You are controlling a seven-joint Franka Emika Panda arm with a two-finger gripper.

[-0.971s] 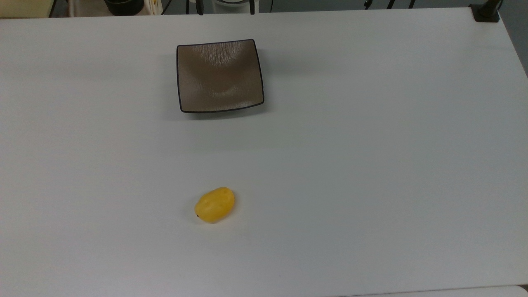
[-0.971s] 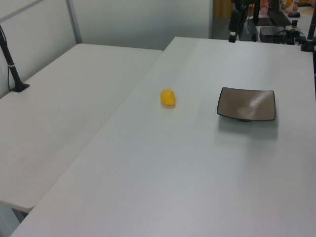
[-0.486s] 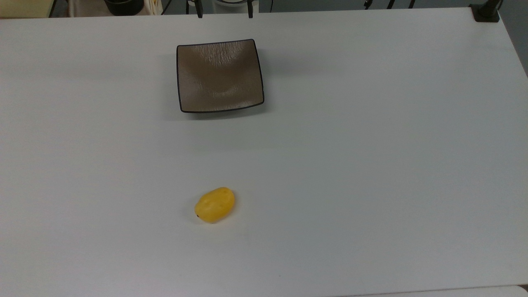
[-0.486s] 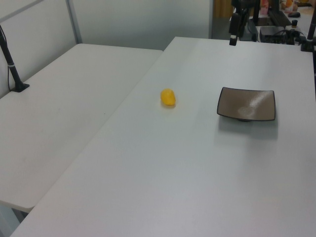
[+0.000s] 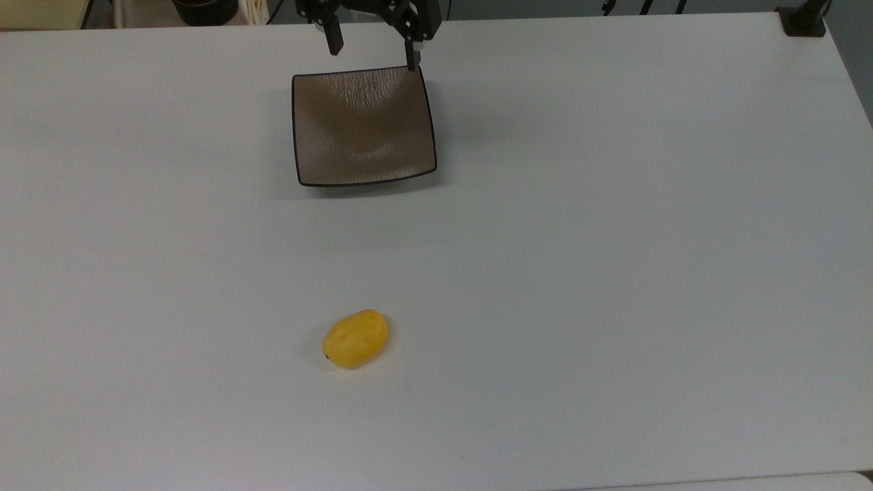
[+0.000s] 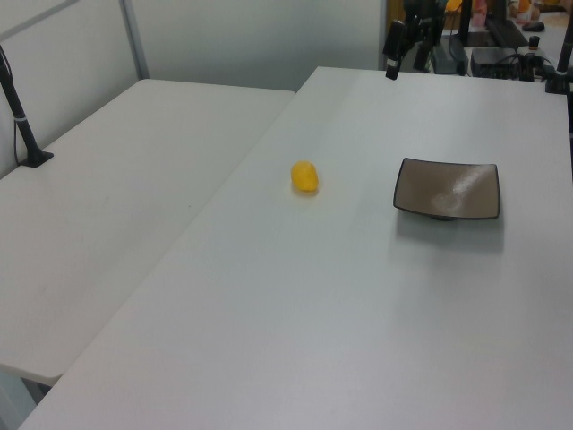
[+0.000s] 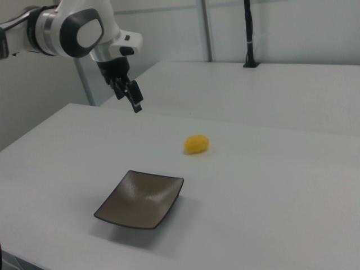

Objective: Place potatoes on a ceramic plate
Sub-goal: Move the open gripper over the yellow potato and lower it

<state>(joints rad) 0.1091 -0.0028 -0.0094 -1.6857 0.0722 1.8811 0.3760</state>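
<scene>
A small bright yellow potato [image 5: 354,338] lies on the white table, toward the top view's lower middle. It also appears as a yellow oval potato [image 6: 304,176] in the left view and a potato [image 7: 196,144] in the right view. The square brown-grey ceramic plate [image 5: 361,126] with a dark rim sits bare; the plate [image 6: 448,190] lies well apart from the potato, as does the plate [image 7: 140,198]. My gripper [image 5: 372,49] hangs open and holds nothing, above the plate's far edge. The gripper [image 6: 405,55] and gripper [image 7: 134,98] stay high above the table.
A second white table [image 6: 116,197] adjoins along a seam. A black clamped post [image 5: 805,19] stands at the top view's upper right corner; the post [image 6: 22,125] and post [image 7: 247,34] are on the other table. Dark equipment [image 6: 501,45] sits behind the table.
The gripper has come into the top view from its upper edge toward the plate's far rim, and moved leftward in the left view. Potato and plate have not moved.
</scene>
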